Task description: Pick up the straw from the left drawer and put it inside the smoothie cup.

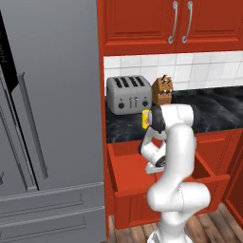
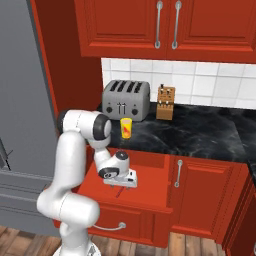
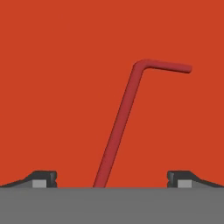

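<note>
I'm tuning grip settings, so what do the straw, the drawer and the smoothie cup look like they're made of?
The straw: probably smooth matte plastic, one even dark red, no shine. The left drawer: painted red wood by its panelled front; inside flat and plain. The smoothie cup: likely plastic, opaque yellow with a red-pink mark. All rendered, so uncertain.

We see a silver four-slot toaster (image 2: 126, 99) on the black marbled counter (image 2: 200, 131), just beside a brown wooden knife block (image 2: 165, 103); a tall grey fridge (image 1: 47, 118) stands at the left.
</note>
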